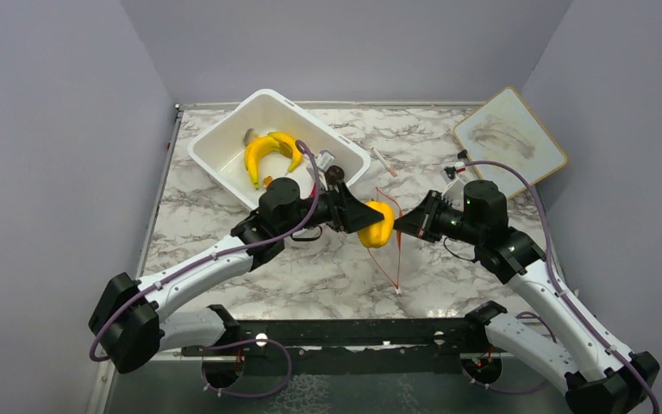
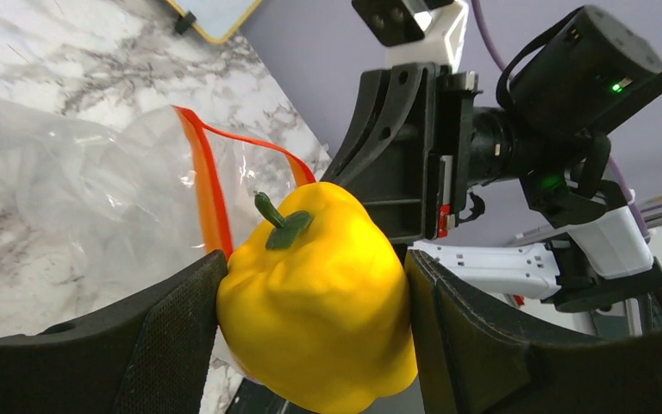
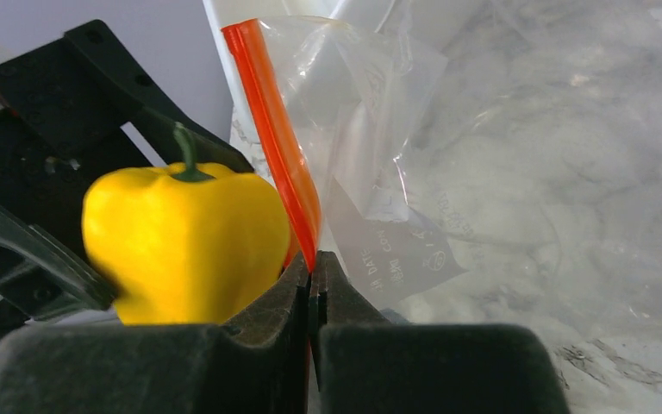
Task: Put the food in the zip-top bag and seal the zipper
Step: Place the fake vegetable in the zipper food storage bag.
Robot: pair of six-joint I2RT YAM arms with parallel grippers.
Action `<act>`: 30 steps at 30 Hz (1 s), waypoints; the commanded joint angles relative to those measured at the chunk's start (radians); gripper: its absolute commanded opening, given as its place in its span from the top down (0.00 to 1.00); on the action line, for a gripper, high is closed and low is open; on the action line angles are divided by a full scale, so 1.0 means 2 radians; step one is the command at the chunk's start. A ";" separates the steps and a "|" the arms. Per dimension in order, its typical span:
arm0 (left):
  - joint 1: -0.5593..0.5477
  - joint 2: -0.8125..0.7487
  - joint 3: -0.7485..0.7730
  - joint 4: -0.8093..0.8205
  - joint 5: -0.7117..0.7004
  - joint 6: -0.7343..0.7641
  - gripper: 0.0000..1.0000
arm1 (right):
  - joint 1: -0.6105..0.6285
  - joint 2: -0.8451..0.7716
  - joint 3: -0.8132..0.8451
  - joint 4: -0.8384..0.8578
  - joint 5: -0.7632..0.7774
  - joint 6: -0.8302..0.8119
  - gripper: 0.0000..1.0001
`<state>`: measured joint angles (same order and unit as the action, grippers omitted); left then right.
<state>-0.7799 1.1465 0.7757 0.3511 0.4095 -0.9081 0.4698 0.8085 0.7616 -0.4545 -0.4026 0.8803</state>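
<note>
Clamping yellow pepper [image 2: 315, 302] between left fingers [image 2: 164, 336], right fingers [image 3: 267, 321] pinching zipper [image 3: 276, 147] edge, pepper just beside it.

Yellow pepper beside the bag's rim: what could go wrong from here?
1. The right hand pinches only a sliver of the zipper; pushing the yellow pepper in could tug the rim free.
2. The zip-top bag looks floppy and its mouth narrow beside the pepper, so the left hand may snag it on the rim or drop it outside.

Robot lab enclosure: plain lilac partition walls [image 1: 60, 129], marble-print tabletop [image 1: 198, 207], cabled arms [image 1: 198, 263] bolted at front rail [image 1: 353, 332].
</note>
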 commanded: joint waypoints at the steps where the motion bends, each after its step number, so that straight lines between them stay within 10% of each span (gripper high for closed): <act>1: -0.026 0.020 0.008 0.043 -0.035 -0.006 0.70 | -0.001 -0.012 0.007 0.022 -0.024 0.012 0.99; 30: -0.063 0.040 0.007 -0.096 -0.197 0.066 0.76 | -0.001 -0.023 -0.007 0.089 -0.089 -0.052 0.99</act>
<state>-0.8913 1.2247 0.7422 0.2008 0.0769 -0.7979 0.4633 0.7448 0.7502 -0.3569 -0.5289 0.8131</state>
